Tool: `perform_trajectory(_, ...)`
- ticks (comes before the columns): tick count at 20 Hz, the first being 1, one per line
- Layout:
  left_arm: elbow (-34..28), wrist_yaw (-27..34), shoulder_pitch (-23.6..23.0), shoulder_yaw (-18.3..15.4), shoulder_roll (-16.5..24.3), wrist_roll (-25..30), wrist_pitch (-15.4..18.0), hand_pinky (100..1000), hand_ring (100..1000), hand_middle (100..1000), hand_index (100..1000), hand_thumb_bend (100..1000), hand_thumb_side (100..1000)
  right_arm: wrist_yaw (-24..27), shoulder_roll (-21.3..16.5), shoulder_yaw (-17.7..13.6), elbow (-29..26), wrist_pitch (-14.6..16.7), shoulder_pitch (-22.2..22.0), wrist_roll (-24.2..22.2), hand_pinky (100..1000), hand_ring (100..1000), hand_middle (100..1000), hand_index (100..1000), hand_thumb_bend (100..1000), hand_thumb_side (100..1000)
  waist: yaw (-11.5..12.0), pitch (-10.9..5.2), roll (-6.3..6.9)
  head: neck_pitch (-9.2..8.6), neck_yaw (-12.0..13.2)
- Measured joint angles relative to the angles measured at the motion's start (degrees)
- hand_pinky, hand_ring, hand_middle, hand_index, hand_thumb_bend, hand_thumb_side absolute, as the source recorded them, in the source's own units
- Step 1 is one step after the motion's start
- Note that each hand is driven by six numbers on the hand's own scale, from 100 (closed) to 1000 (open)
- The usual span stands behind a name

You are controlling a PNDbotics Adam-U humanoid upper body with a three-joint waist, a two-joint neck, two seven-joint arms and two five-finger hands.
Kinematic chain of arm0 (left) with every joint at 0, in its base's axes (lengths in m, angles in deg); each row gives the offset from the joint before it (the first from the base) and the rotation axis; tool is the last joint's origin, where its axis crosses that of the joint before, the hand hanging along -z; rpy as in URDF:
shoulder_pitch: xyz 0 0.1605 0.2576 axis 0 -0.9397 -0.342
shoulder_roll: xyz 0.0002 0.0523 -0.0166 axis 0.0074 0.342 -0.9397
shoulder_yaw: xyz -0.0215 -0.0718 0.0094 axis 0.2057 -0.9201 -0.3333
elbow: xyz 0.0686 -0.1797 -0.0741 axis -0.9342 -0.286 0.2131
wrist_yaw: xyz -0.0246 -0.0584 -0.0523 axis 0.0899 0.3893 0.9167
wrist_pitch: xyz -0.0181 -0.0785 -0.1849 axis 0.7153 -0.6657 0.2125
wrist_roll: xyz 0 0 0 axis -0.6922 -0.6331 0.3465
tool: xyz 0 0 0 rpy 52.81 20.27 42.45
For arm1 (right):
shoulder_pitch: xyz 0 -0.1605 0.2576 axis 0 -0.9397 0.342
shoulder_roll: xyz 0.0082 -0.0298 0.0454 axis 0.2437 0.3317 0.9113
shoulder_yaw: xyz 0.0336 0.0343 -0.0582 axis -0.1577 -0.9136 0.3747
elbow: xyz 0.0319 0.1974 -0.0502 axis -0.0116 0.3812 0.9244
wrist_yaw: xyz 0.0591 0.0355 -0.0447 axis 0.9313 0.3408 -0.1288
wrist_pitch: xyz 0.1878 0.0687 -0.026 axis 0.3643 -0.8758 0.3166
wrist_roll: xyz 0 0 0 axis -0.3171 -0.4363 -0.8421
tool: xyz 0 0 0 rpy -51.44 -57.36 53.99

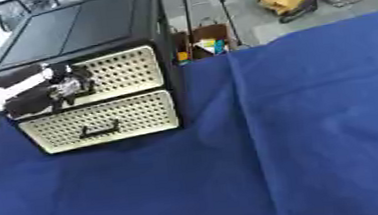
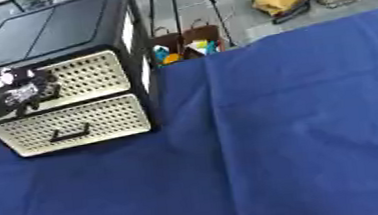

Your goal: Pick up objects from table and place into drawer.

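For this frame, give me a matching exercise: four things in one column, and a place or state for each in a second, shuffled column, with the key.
Things:
1. left hand
2. lower drawer
3. blue cloth
4. cabinet

Places or states:
A. covers the table
B. stands at the far left of the table, black top
C. at the front of the upper drawer
D. closed, dark handle showing

Pairs: 1-C, 2-D, 3-A, 4-B
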Motion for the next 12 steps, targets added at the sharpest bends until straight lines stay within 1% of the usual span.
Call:
perform_trajectory(3,-3.98,-0.27,-1.31,-0.07,0.83,2.68,0.96,136,382,619,929,100,1000,0.00,0.20,-0.01,0.00,-0.10,-0.11,0.11,490,620,512,694,182,689,0.68,-0.86,-0.35,0.48,-0.15)
perform_trajectory(5,-6.94,-0.03,-1.77,-1.02,1.56,4.23,0.93,138,384,624,935,100,1000,0.00,0.37,0.00,0.00,-0.11,-0.12,0.13,491,622,513,695,181,689,0.96,-1.72,-0.68,0.73,-0.19)
perform_trajectory(9,-12.83,0.89,-2.57,-3.00,2.64,5.79,-0.37,169,413,672,946,100,1000,0.00,0.65,0.03,0.00,-0.04,-0.14,0.21,493,624,515,696,179,690,1.22,-2.39,-1.45,1.25,-0.42)
perform_trajectory(12,-17.04,1.17,-2.94,-4.37,3.37,5.55,-1.73,198,440,698,949,100,1000,0.00,0.82,0.03,0.00,-0.01,-0.24,0.27,494,626,515,697,178,690,1.30,-2.89,-1.82,1.45,-0.56)
